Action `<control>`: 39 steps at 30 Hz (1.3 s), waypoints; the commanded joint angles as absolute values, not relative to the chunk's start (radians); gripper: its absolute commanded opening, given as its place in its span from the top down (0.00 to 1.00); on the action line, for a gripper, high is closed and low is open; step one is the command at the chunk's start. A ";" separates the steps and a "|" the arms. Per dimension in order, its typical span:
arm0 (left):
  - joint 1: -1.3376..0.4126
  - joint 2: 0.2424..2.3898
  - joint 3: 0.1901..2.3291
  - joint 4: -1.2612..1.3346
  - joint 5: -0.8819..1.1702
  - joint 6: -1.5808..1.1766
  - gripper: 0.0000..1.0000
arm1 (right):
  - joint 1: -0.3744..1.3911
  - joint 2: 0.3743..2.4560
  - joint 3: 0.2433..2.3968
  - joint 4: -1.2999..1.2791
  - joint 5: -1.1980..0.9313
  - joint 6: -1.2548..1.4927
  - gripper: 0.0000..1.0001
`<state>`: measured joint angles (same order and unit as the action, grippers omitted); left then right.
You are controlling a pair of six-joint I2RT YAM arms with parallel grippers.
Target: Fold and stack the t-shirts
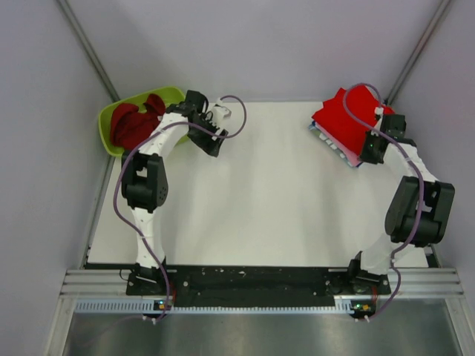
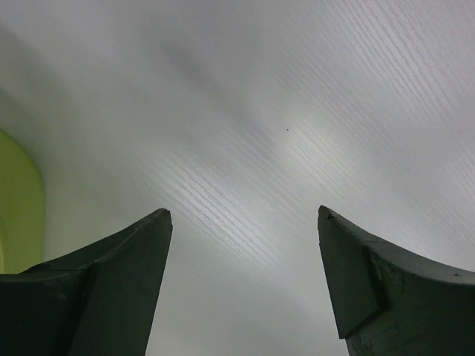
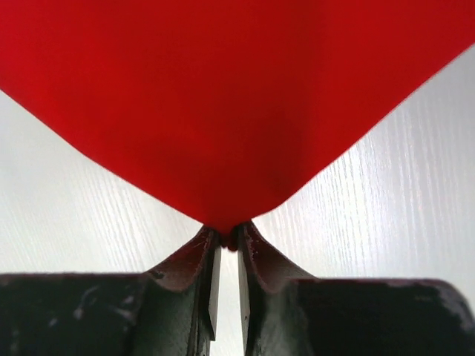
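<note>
A folded bright red t-shirt (image 1: pixel 343 119) lies on top of a stack at the table's back right, with pink and blue edges (image 1: pixel 332 146) showing beneath it. My right gripper (image 1: pixel 369 152) is shut on that red shirt's corner (image 3: pixel 230 111), which fills the right wrist view. A darker red t-shirt (image 1: pixel 133 122) lies crumpled in the lime-green tub (image 1: pixel 110 141) at the back left. My left gripper (image 1: pixel 211 141) is open and empty just right of the tub, over bare table (image 2: pixel 245 215).
The tub's green wall (image 2: pixel 18 208) shows at the left edge of the left wrist view. The white table (image 1: pixel 260 200) spreads between the arms. Grey walls enclose the back and sides.
</note>
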<state>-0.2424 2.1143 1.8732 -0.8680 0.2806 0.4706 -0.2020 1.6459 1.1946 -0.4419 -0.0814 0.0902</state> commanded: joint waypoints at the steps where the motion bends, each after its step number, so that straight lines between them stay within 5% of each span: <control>1: -0.236 2.077 1.868 -0.848 0.307 0.482 0.16 | -0.241 1.637 1.180 -0.456 -0.166 0.140 0.77; 4: -0.236 2.086 1.882 -0.854 0.307 0.480 0.16 | -0.239 1.625 1.218 -0.511 -0.225 0.138 0.58; 12: -0.236 2.097 1.905 -0.877 0.301 0.480 0.17 | -0.282 1.508 1.337 -0.511 -0.258 0.170 0.44; 15: -0.236 2.086 1.911 -0.887 0.308 0.474 0.16 | -0.333 1.567 1.383 -0.410 -0.294 0.236 0.55; 19: -0.236 2.066 1.896 -0.881 0.316 0.469 0.16 | -0.383 1.721 1.491 -0.292 -0.281 0.339 0.98; 29: -0.236 2.042 1.870 -0.882 0.307 0.474 0.16 | -0.413 1.979 1.631 -0.196 -0.043 0.592 1.00; 39: -0.236 2.011 1.838 -0.893 0.268 0.499 0.16 | -0.422 1.951 1.637 -0.186 0.078 0.579 1.00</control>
<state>-0.2424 2.0907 1.8530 -0.8898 0.2871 0.4759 -0.4114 2.0060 1.5841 -0.2321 0.0349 0.6090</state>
